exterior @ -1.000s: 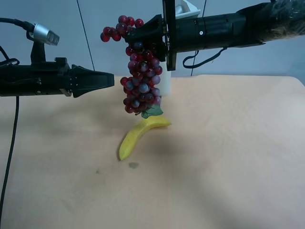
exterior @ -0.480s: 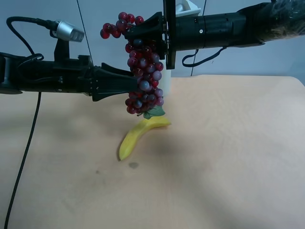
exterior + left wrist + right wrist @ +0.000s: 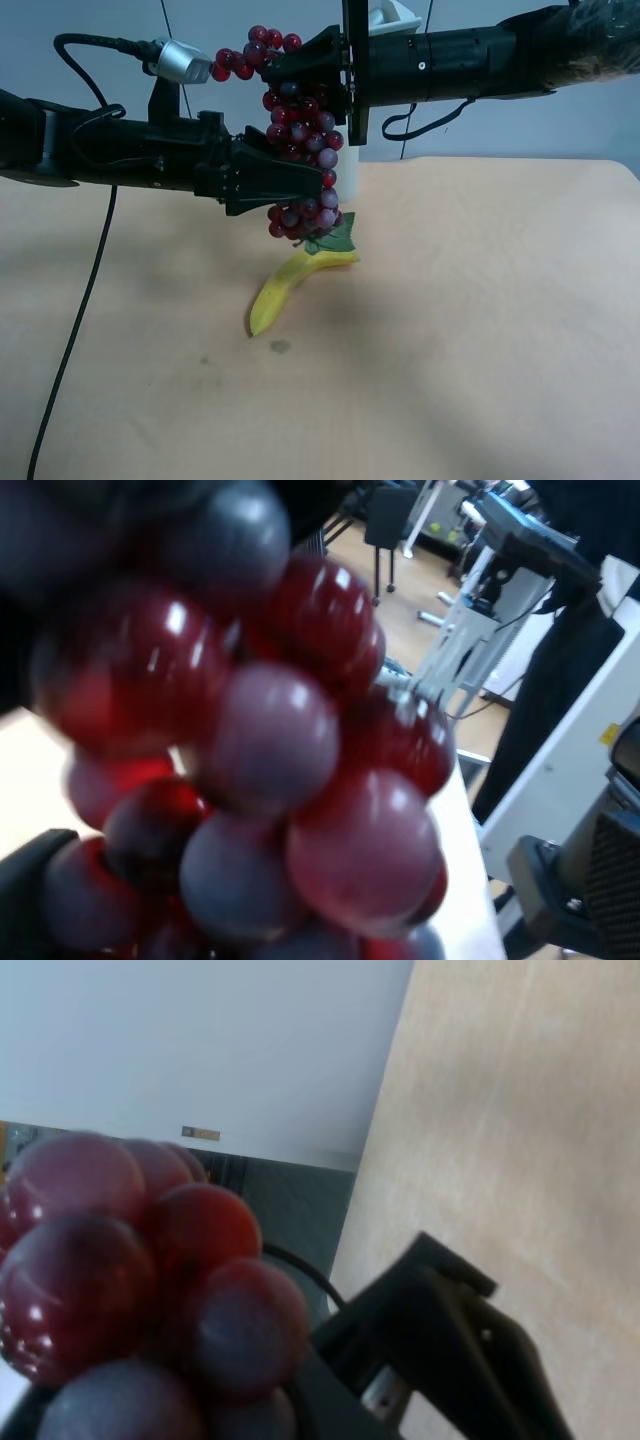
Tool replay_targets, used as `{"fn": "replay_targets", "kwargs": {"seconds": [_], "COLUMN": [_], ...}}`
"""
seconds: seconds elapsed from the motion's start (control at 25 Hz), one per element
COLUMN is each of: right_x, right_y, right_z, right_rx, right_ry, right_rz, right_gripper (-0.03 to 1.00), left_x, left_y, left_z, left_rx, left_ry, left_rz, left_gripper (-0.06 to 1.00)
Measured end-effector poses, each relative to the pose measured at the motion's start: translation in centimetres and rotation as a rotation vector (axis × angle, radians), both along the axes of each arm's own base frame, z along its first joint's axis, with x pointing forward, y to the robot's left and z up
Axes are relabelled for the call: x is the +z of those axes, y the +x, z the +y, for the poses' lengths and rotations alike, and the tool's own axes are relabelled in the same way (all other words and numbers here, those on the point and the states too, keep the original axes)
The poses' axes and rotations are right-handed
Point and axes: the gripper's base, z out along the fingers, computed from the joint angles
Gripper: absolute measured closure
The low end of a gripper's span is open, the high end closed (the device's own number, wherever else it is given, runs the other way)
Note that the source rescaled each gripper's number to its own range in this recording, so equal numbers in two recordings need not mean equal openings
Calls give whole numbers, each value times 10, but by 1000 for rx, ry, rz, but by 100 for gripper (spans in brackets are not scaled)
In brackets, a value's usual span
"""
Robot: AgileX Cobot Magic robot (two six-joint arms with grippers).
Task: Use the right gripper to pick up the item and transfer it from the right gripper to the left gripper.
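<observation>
The grapes (image 3: 305, 150), a dark red and purple-blue bunch with a green leaf (image 3: 335, 238), hang in the air above the table. My right gripper (image 3: 300, 75), on the arm with the white block at the exterior view's right, is shut on the top of the bunch. My left gripper (image 3: 300, 180), on the arm with the silver cylinder, reaches in from the exterior view's left. Its jaws stand spread on either side of the bunch's middle. The grapes fill the left wrist view (image 3: 260, 760) and show close up in the right wrist view (image 3: 150, 1260).
A yellow banana (image 3: 285, 285) lies on the tan table (image 3: 480, 330) just below the bunch. A white pillar candle (image 3: 348, 182) stands behind the grapes. A long black cable (image 3: 80, 300) trails down from the left arm.
The left arm has moved toward the exterior view's right until its spread jaws surround the middle of the bunch. The right arm and the grapes have stayed in place.
</observation>
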Motion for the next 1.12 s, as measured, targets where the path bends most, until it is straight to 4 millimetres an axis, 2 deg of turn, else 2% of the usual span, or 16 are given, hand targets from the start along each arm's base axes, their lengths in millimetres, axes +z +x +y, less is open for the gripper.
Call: {"fn": "replay_targets", "kwargs": {"seconds": [0.32,0.56,1.12], "right_x": [2,2,2], "right_y": [1,1,1], "right_z": [0,0,0], "right_rx": [-10,-7,-3], "right_ry": [18,16,12], "right_rz": [-4,-47,-91], "right_gripper": [97,97,97], "left_x": [-20,-15,-14], "left_y": [20,30,31], "left_z": [-7,-9,-10], "left_rx": [-6,1,12], "left_ry": [-18,-32,-40], "left_rz": [99,112,169], "left_gripper": [-6,-6,-3]}}
